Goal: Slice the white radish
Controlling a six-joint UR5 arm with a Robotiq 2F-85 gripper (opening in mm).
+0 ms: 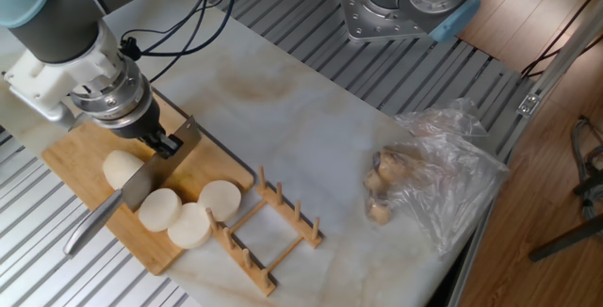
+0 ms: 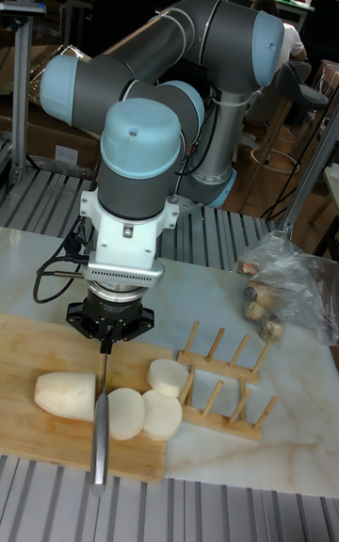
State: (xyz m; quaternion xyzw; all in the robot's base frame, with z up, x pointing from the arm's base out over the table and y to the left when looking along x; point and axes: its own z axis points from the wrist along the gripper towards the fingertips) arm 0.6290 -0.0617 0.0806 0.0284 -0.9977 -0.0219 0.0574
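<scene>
The white radish (image 1: 121, 168) lies on the wooden cutting board (image 1: 71, 161), a stub at the left with three cut discs (image 1: 191, 217) grouped to its right near the board's front edge. We see the knife (image 2: 100, 410) standing edge-down between stub and discs, its blade just at the stub's cut face. The gripper (image 1: 162, 142) is clamped on the knife from above. Beside the board stands a wooden rack (image 1: 273, 227), and farther right a clear plastic bag (image 1: 443, 180) with brownish lumps sits on the marble tabletop (image 1: 311, 128).
</scene>
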